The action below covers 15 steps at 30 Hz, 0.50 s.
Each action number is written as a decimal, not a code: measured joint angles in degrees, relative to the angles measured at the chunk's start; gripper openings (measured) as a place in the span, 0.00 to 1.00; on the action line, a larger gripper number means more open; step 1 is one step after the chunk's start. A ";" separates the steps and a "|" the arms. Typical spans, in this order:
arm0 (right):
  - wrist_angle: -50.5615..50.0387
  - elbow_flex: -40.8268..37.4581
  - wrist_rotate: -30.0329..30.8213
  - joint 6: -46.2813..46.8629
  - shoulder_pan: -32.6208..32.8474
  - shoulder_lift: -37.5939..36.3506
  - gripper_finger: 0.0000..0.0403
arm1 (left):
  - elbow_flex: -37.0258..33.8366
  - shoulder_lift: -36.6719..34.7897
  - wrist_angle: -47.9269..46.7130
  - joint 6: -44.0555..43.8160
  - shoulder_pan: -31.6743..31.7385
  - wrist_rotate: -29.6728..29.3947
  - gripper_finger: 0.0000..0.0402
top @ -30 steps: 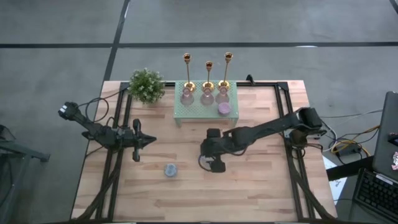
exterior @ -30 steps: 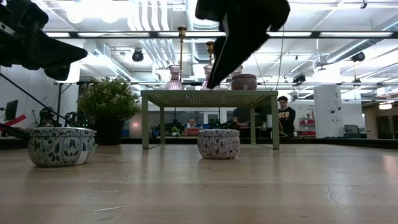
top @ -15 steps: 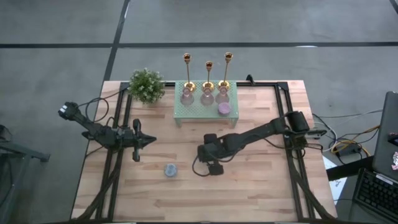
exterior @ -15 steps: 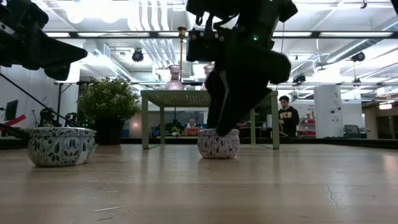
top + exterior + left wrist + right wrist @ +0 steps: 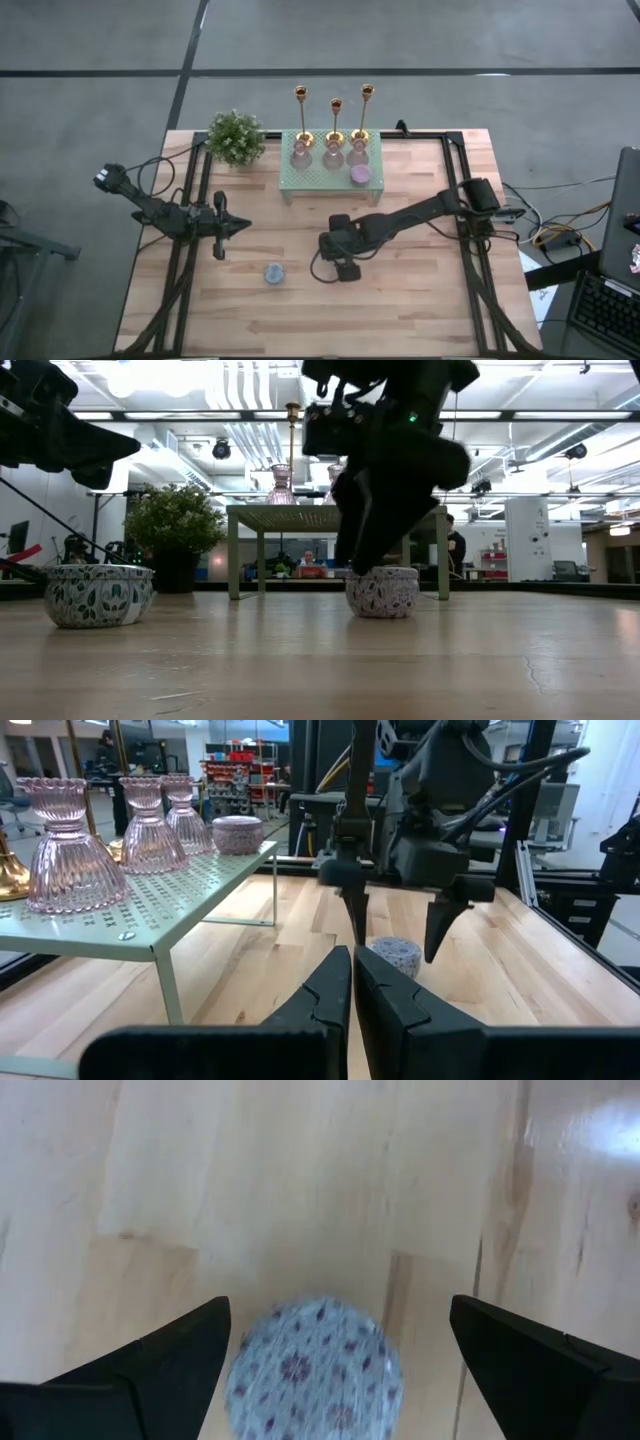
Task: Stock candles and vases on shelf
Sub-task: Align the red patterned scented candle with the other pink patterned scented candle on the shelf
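Observation:
The lavender candle (image 5: pixel 315 1365) stands flat on the table between the open fingers of my right gripper (image 5: pixel 340 1355), which points down at mid-table (image 5: pixel 340 262). It also shows in the low view (image 5: pixel 381 592) and the left wrist view (image 5: pixel 392 957). The blue-grey candle (image 5: pixel 274 273) stands on the table to its left. The mauve candle (image 5: pixel 361 174) and three pink vases (image 5: pixel 333 156) stand on the mint shelf (image 5: pixel 310 178). My left gripper (image 5: pixel 352 990) is shut and empty, above the table's left part (image 5: pixel 225 228). My right gripper straddles the lavender candle from above, fingers pointing down. One finger (image 5: pixel 190 1350) stands right against the candle's round side (image 5: pixel 238 1370). The other finger (image 5: pixel 520 1355) is well clear of it. The candle rests on its base on the table.
Three gold candlesticks (image 5: pixel 334 105) stand along the shelf's far edge. A leafy potted plant (image 5: pixel 237 137) stands at the far left of the table. Bare wood lies in front of the shelf and along the near edge (image 5: pixel 400 310).
My right gripper has gone down, and its fingers now stand around the lavender candle. In the last half second the candle has slid a short way along the table toward the right edge, staying upright.

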 joint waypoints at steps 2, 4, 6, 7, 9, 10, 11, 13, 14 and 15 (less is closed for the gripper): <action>-1.09 0.00 -0.04 -0.12 0.09 -0.75 0.91 | 0.00 0.00 0.00 0.00 0.00 0.00 0.05; -1.77 -0.11 -0.88 0.25 0.08 -1.29 0.91 | 0.00 0.00 0.00 0.00 0.02 0.00 0.05; -1.68 -0.31 -1.77 0.72 0.05 -1.34 0.91 | 0.00 0.00 0.00 -0.01 0.00 0.02 0.05; -1.97 -0.56 -1.77 0.84 0.03 -1.34 0.91 | 0.00 0.02 0.00 0.00 0.02 0.00 0.05; -2.17 -1.23 -1.79 0.85 0.05 -1.34 0.91 | 0.00 0.02 0.00 0.00 0.00 0.01 0.05; -1.97 -1.62 -1.87 0.93 0.05 -1.34 0.91 | 0.00 0.04 0.00 -0.01 0.01 0.00 0.05; -2.01 -2.03 -1.92 1.01 -0.03 -1.34 0.91 | 0.01 0.04 0.00 -0.01 0.01 0.00 0.05; -2.08 -2.87 -1.95 1.06 -0.06 -1.33 0.91 | 0.00 0.04 0.00 -0.02 0.00 0.00 0.05; -1.86 -3.27 -1.95 1.09 -0.08 -1.32 0.91 | 0.00 0.04 0.00 0.00 0.00 0.00 0.05; -1.52 -3.68 -1.95 1.10 -0.08 -1.32 0.91 | 0.00 0.04 0.00 0.00 0.02 0.00 0.05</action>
